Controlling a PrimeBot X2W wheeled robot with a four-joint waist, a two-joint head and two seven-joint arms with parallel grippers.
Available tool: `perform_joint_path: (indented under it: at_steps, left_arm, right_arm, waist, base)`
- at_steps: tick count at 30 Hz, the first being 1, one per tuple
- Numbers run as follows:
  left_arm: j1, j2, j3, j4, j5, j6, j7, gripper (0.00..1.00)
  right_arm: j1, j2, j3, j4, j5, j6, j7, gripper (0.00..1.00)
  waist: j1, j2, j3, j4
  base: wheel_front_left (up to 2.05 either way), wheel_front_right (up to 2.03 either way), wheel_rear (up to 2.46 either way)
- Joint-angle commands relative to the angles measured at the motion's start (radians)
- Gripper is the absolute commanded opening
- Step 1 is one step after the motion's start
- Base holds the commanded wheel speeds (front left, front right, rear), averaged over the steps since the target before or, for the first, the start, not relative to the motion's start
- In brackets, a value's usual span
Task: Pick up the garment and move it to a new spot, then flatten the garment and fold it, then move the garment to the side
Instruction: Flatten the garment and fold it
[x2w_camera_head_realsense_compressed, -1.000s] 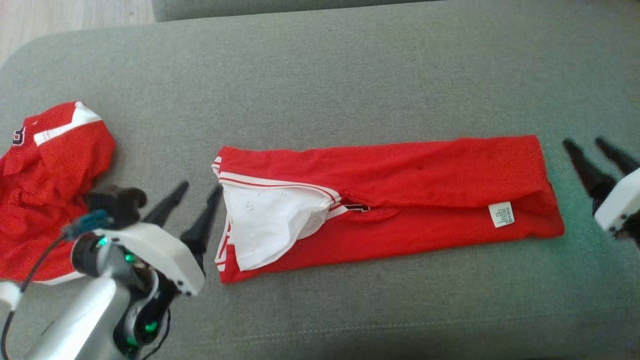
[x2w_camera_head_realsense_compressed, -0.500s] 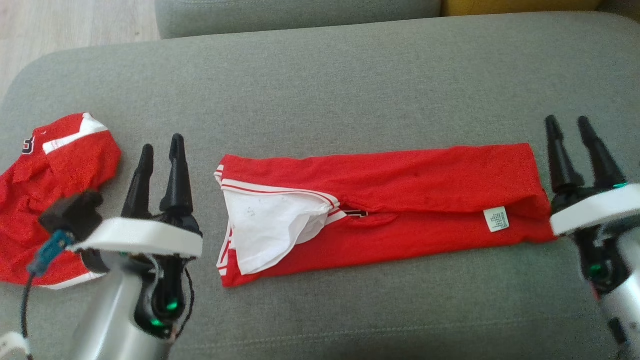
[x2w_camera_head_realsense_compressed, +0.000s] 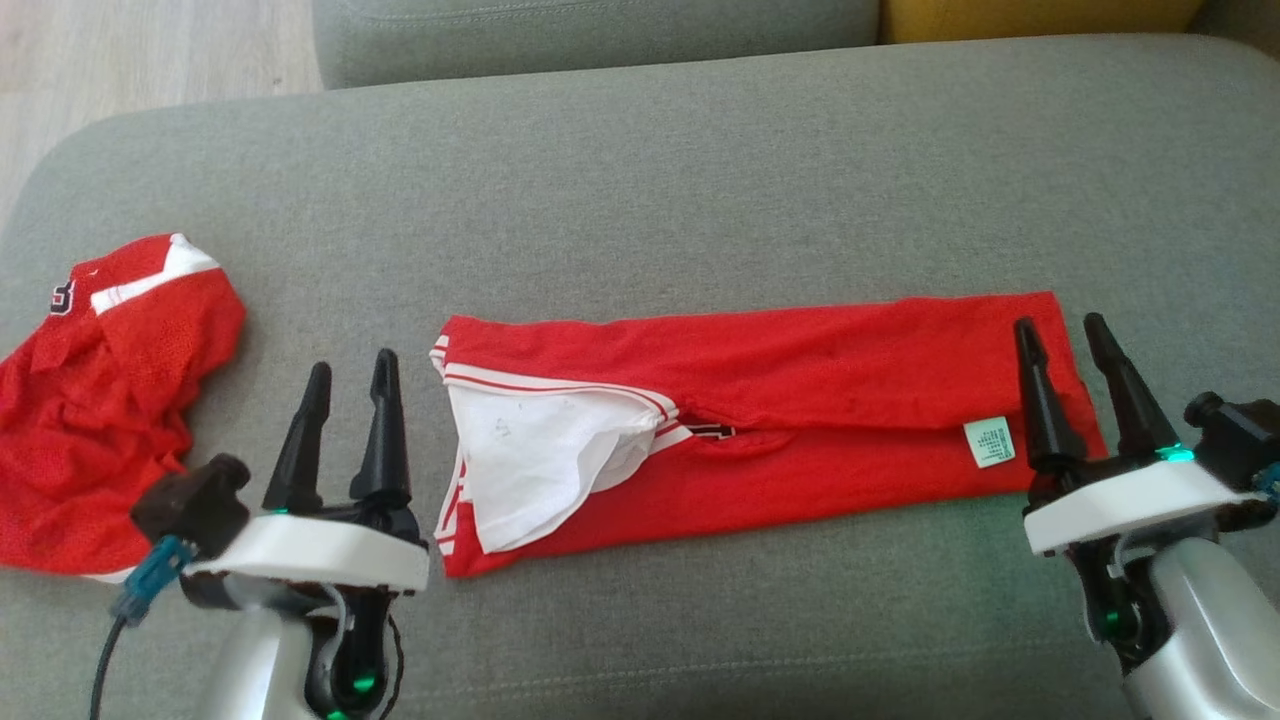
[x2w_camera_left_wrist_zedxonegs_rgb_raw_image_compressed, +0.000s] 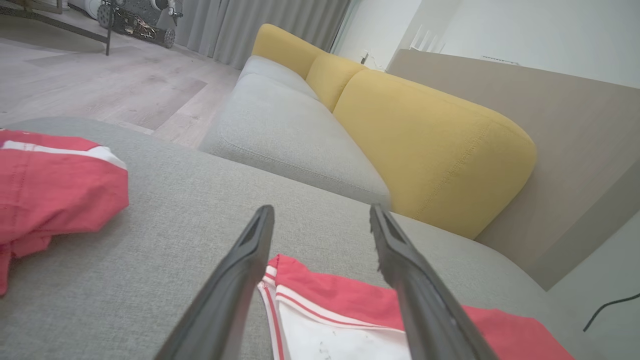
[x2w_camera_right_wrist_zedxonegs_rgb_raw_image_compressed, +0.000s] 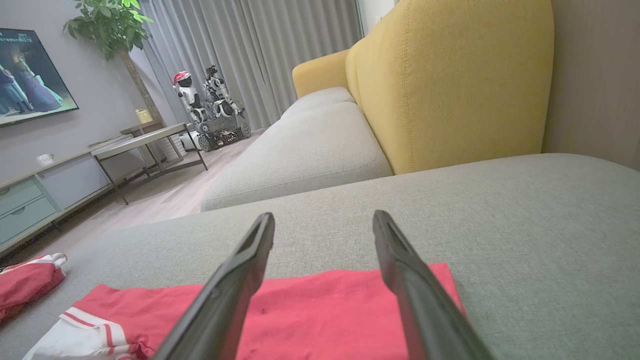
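Observation:
The garment (x2w_camera_head_realsense_compressed: 800, 400) is a red jersey folded into a long strip across the grey cushion (x2w_camera_head_realsense_compressed: 640, 200), with white lining (x2w_camera_head_realsense_compressed: 530, 460) showing at its left end and a small label near its right end. My left gripper (x2w_camera_head_realsense_compressed: 352, 365) stands open just left of that left end, with nothing between its fingers. In the left wrist view the garment's (x2w_camera_left_wrist_zedxonegs_rgb_raw_image_compressed: 340, 300) striped corner lies under the open left gripper (x2w_camera_left_wrist_zedxonegs_rgb_raw_image_compressed: 322, 210). My right gripper (x2w_camera_head_realsense_compressed: 1057, 325) is open above the garment's right end. The right wrist view has the right gripper (x2w_camera_right_wrist_zedxonegs_rgb_raw_image_compressed: 324, 216) over the red cloth (x2w_camera_right_wrist_zedxonegs_rgb_raw_image_compressed: 310, 310).
A second red garment (x2w_camera_head_realsense_compressed: 110, 400) lies crumpled at the cushion's left edge, close to my left arm. A grey sofa seat (x2w_camera_left_wrist_zedxonegs_rgb_raw_image_compressed: 280, 130) with yellow back cushions (x2w_camera_left_wrist_zedxonegs_rgb_raw_image_compressed: 425, 140) stands beyond the cushion. Wooden floor (x2w_camera_head_realsense_compressed: 150, 50) shows at the far left.
The camera has tilted a little. My left gripper has turned its fingers from slanting towards the garment to pointing straight ahead. My right gripper has come in from the right edge over the garment's right end.

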Motion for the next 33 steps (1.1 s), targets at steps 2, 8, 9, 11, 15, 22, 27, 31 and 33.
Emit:
perform_joint_path:
  at_steps: [2, 8, 9, 11, 15, 22, 27, 31, 33]
  left_arm:
    - [-0.022, 0.002, 0.039, -0.025, 0.008, -0.011, -0.007, 1.0]
    - [-0.033, 0.002, 0.022, -0.028, -0.009, -0.014, -0.008, 1.0]
    - [-0.036, 0.002, 0.019, -0.028, -0.009, -0.013, -0.008, 1.0]
    - [-0.042, 0.002, 0.014, -0.03, -0.009, -0.013, -0.008, 1.0]
    - [-0.049, 0.002, 0.004, -0.029, -0.01, -0.01, -0.008, 1.0]
    - [-0.073, 0.002, -0.004, -0.027, 0.001, -0.007, -0.008, 1.0]
    - [-0.09, 0.002, -0.004, -0.028, 0.006, -0.008, -0.008, 1.0]
    - [-0.103, 0.001, -0.005, -0.024, 0.011, -0.01, -0.008, 1.0]
    - [-0.109, 0.001, 0.0, -0.023, 0.014, -0.01, -0.008, 1.0]
  right_arm:
    - [-0.006, -0.003, 0.001, -0.038, -0.013, 0.007, -0.013, 1.0]
    - [-0.014, 0.017, -0.066, 0.025, -0.054, 0.007, 0.018, 1.0]
    - [-0.02, 0.024, -0.086, 0.047, -0.064, 0.007, 0.031, 1.0]
    - [-0.037, 0.046, -0.132, 0.093, -0.079, 0.007, 0.057, 1.0]
    - [-0.086, 0.081, -0.204, 0.182, -0.106, 0.007, 0.107, 1.0]
    - [-0.174, 0.105, -0.301, 0.333, -0.165, 0.007, 0.14, 1.0]
    - [-0.217, 0.108, -0.346, 0.426, -0.194, 0.007, 0.154, 1.0]
    - [-0.234, 0.121, -0.354, 0.486, -0.192, 0.007, 0.175, 1.0]
    - [-0.239, 0.128, -0.35, 0.509, -0.184, 0.007, 0.187, 1.0]
  waist:
    - [0.0, 0.0, 0.0, -0.002]
    - [0.0, 0.0, 0.008, 0.003]
    - [0.0, 0.0, 0.012, 0.005]
    - [0.0, 0.0, 0.022, 0.009]
    - [0.0, 0.0, 0.047, 0.018]
    - [0.0, 0.0, 0.09, 0.039]
    - [0.0, 0.0, 0.116, 0.053]
    - [0.0, 0.0, 0.121, 0.058]
    - [0.0, 0.0, 0.12, 0.057]
  base:
    - [0.0, 0.0, 0.0]
    - [0.0, 0.0, 0.0]
    - [0.0, 0.0, 0.0]
    - [0.0, 0.0, 0.0]
    - [0.0, 0.0, 0.0]
    - [0.0, 0.0, 0.0]
    - [0.0, 0.0, 0.0]
    - [0.0, 0.0, 0.0]
    - [0.0, 0.0, 0.0]
